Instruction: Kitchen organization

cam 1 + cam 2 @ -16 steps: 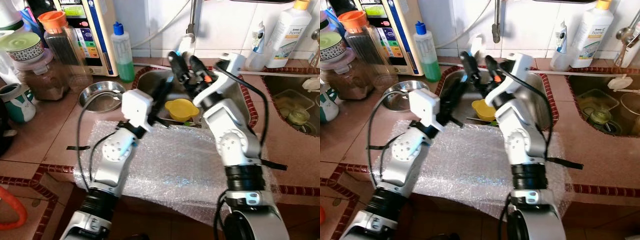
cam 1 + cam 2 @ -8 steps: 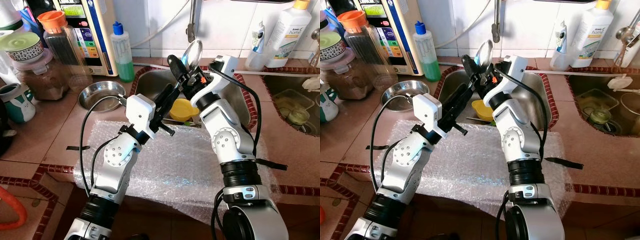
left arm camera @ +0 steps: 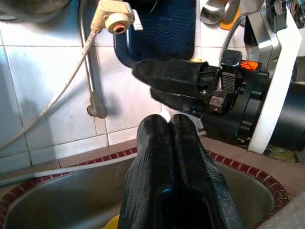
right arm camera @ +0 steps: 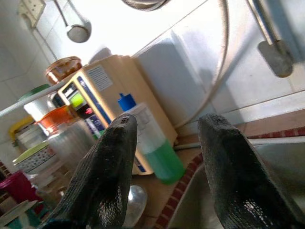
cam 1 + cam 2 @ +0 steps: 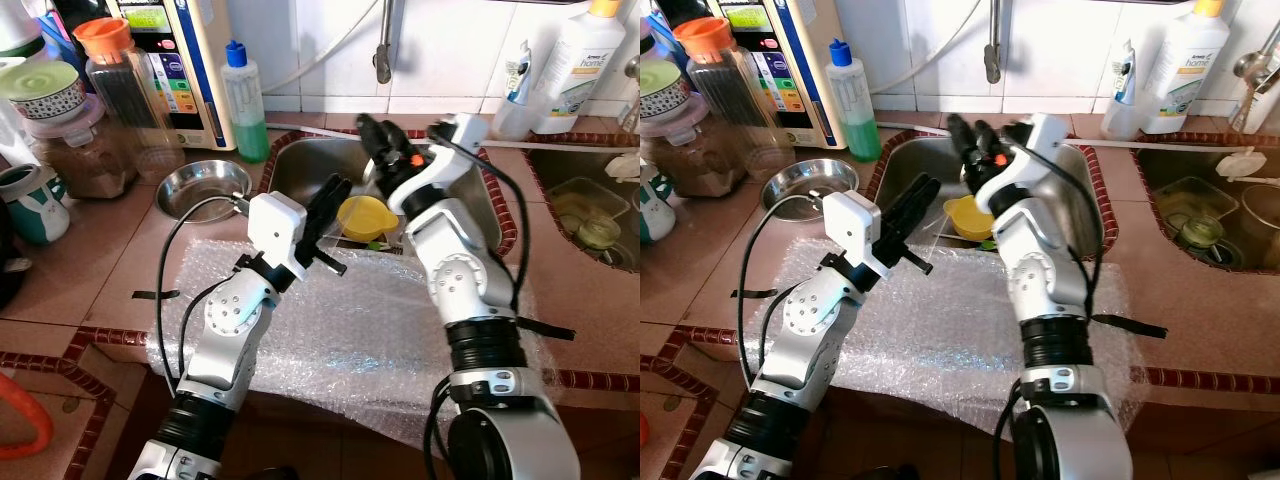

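1. The sink [image 5: 300, 165] sits in the upper middle of the head views, and the yellow bowl [image 5: 364, 216] lies in it near its front rim. I judge this the likeliest thing to be sorted next, though "kitchen organization" does not name it.
2. My right gripper [image 5: 385, 142] hangs above the basin, just behind and above the bowl. Its fingers [image 4: 107, 176] stand wide apart with nothing between them.
3. My left gripper [image 5: 330, 200] reaches over the sink's front edge, just left of the bowl. Its fingers [image 3: 155, 181] are pressed together and empty.
4. Between me and the sink, a sheet of bubble wrap [image 5: 360, 320] covers the counter in the centre of the frame. It looks like the landing place for anything I lift out.
5. To the left of the sink lie a small steel dish [image 5: 203, 188] and a green soap bottle [image 5: 245, 100]. White detergent bottles [image 5: 580, 65] stand at the upper right.
6. To do this step well, I would lower the open right gripper straight onto the bowl's rim, one finger inside and one outside, then close gently. The plastic probably slides on wet steel.
7. I would keep my left gripper clear, since the two are close together over the basin and could knock.
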Motion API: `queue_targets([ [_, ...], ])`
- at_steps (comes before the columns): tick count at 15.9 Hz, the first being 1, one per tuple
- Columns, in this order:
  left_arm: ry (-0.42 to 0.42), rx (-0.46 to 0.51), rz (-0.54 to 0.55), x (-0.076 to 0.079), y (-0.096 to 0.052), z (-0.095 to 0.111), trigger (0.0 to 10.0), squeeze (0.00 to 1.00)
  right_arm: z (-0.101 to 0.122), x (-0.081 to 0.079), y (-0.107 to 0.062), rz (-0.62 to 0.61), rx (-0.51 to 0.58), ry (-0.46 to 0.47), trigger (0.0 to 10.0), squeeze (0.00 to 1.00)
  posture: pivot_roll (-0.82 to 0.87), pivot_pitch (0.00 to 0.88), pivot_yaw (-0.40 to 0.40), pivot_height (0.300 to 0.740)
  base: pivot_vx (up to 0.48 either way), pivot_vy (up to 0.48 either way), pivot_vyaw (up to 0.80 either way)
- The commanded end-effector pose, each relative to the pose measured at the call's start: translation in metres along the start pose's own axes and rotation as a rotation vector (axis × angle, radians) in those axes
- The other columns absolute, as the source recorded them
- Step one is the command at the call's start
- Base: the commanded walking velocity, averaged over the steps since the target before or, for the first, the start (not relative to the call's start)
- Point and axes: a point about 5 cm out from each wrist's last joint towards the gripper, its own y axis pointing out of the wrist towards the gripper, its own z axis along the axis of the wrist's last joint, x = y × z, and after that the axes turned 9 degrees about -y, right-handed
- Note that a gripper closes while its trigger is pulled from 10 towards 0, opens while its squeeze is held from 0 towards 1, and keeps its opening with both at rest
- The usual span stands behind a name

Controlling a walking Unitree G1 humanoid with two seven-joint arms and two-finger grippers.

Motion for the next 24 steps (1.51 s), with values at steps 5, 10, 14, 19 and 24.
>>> queue_targets([
  [5, -0.014, 0.01, -0.01, 0.004, 0.0, 0.002, 4.5, 0.66, 0.0, 0.004, 0.001, -0.055, 0.002, 0.009, 0.0, 0.0, 0.03, 0.113, 0.059, 0.74, 0.0, 0.0, 0.0],
  [10, -0.014, 0.006, 0.017, -0.003, -0.001, 0.003, 4.4, 1.0, 0.0, 0.01, -0.001, -0.082, 0.003, 0.003, 0.0, 0.0, 0.03, 0.111, 0.061, 0.74, 0.0, 0.0, 0.0],
  [14, 0.032, -0.02, 0.177, -0.034, -0.005, 0.003, 10.0, 1.0, -0.009, 0.002, -0.015, 0.002, -0.058, -0.102, 0.0, 0.0, 0.03, 0.111, 0.055, 0.74, 0.0, 0.0, 0.0],
  [19, 0.075, -0.09, 0.46, -0.092, -0.014, 0.002, 10.0, 1.0, -0.023, -0.014, -0.049, 0.162, -0.163, -0.242, 10.0, 0.0, 0.01, 0.113, 0.056, 0.74, 0.0, 0.0, 0.0],
  [24, 0.111, -0.178, 0.732, -0.14, -0.024, 0.005, 10.0, 1.0, -0.027, -0.028, -0.073, 0.222, -0.202, -0.261, 10.0, 1.0, -0.03, 0.115, 0.077, 0.74, 0.0, 0.0, 0.0],
])
